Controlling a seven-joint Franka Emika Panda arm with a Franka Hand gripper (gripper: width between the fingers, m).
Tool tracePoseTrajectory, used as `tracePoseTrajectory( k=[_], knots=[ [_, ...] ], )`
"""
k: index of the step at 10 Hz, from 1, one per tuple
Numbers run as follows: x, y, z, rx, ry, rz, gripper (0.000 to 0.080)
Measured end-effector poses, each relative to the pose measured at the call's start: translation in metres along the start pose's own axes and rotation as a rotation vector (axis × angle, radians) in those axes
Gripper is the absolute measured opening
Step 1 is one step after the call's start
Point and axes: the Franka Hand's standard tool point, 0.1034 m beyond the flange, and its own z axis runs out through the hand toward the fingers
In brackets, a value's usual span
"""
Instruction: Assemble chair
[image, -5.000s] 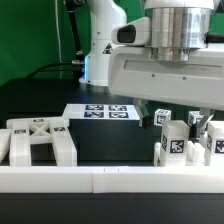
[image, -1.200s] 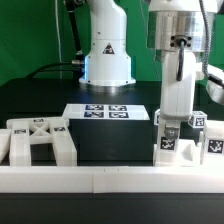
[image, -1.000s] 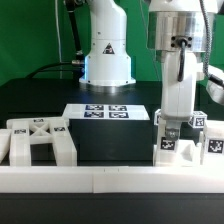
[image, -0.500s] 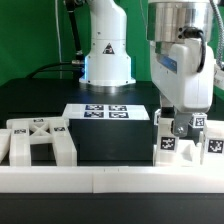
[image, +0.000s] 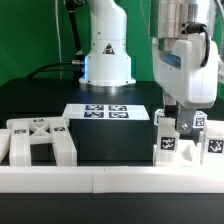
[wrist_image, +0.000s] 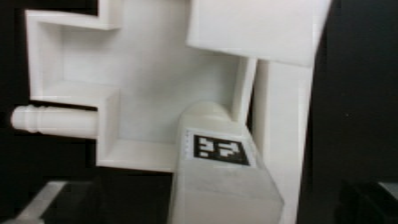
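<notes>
The claw (image: 178, 123) hung low at the exterior view's right, its tips down among the upright chair parts (image: 170, 144) that stood on the black worktop (image: 40, 100) just behind the white rail (image: 100, 180). It seemed to straddle one of them, but it was wide open, not clenched on it. Up close, the wrist view showed a tagged block (wrist_image: 221, 150) beside a stubby peg (wrist_image: 45, 118). Another chair piece (image: 38, 140), a crossed frame, lay well apart at the left, and the marker board (image: 100, 112) was between them, farther back.
</notes>
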Motion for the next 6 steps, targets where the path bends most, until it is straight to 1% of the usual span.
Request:
tracePoseTrajectory(
  k=[1,2,3,4,5,6],
  knots=[
    [-0.001,0.002,0.000,-0.009,0.000,-0.032,0.0649],
    [-0.002,0.005,0.000,-0.028,-0.005,-0.094,0.0649],
    [-0.001,0.007,-0.002,-0.020,-0.008,-0.153,0.0649],
    [-0.001,0.012,-0.003,-0.025,-0.011,-0.199,0.0649],
    [-0.001,0.014,-0.002,-0.019,-0.010,-0.236,0.0649],
    [-0.003,0.013,-0.002,-0.001,-0.005,-0.242,0.0649]
  ],
)
